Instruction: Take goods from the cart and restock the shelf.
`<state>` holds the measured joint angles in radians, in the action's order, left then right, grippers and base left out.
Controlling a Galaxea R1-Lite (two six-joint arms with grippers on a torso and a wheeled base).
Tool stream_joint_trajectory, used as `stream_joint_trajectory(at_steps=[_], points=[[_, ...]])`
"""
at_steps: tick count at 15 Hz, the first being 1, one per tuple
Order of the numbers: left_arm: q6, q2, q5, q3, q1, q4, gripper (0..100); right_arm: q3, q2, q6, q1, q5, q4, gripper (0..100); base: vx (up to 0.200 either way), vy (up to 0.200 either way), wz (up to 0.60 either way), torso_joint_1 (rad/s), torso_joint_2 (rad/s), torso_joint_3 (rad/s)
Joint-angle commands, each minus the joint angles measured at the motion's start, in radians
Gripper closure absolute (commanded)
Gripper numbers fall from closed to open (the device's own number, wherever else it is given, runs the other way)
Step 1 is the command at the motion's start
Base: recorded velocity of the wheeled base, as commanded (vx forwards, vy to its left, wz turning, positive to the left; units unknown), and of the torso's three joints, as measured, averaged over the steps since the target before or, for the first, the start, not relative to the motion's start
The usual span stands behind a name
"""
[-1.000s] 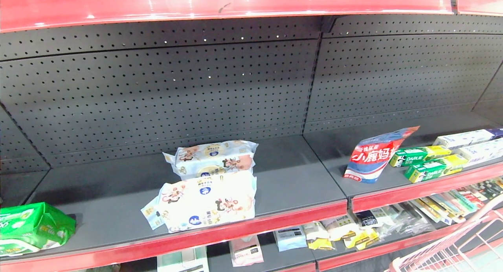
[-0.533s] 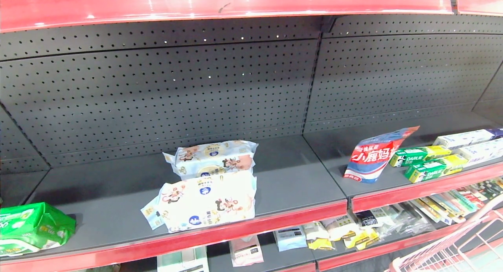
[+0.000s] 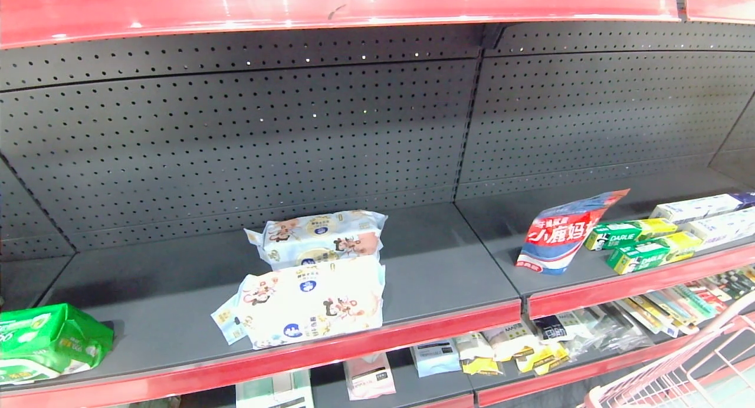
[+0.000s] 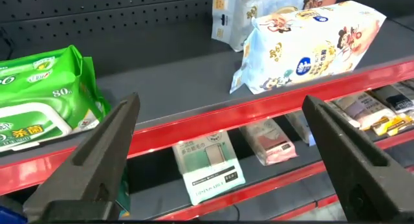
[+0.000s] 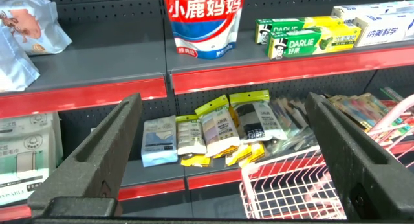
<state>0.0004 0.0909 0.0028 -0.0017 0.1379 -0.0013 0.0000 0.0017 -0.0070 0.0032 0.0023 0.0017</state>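
Observation:
Two white cartoon-print wipe packs lie on the dark shelf [image 3: 448, 272]: the front pack [image 3: 307, 302] at the shelf's lip and the rear pack [image 3: 318, 237] behind it. My left gripper [image 4: 220, 153] hangs open in front of the shelf's red edge, empty, with the front pack [image 4: 310, 46] beyond it. My right gripper [image 5: 223, 153] is open and empty too, facing the lower shelf above a corner of the pink wire cart [image 5: 291, 185]. The cart's rim [image 3: 678, 367] shows at the bottom right of the head view.
A green wipe pack [image 3: 50, 340] sits at the shelf's left end. A red-and-blue pouch [image 3: 557, 234], green toothpaste boxes [image 3: 640, 243] and white boxes [image 3: 708, 213] fill the right section. Small packets [image 5: 213, 130] lie on the lower shelf. A red shelf [image 3: 330, 4] overhangs above.

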Motion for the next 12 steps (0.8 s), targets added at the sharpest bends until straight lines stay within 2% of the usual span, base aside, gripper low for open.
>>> stream_joint_trajectory(at_steps=[1,8,12], points=[[0.000,0.004,0.000,0.000,0.000,0.000,0,0.000,0.001,-0.001,0.000,0.001,0.000,0,0.000,0.000,0.00,0.000,0.00,0.000],[0.000,0.004,0.000,0.000,0.000,0.000,0,0.000,0.001,-0.007,0.000,-0.002,0.000,0,0.000,0.000,0.00,0.000,0.00,0.000],[0.000,0.004,0.000,0.000,0.000,0.000,0,0.000,0.001,-0.011,0.000,-0.007,0.000,0,0.000,0.000,0.60,-0.001,0.00,0.004]])
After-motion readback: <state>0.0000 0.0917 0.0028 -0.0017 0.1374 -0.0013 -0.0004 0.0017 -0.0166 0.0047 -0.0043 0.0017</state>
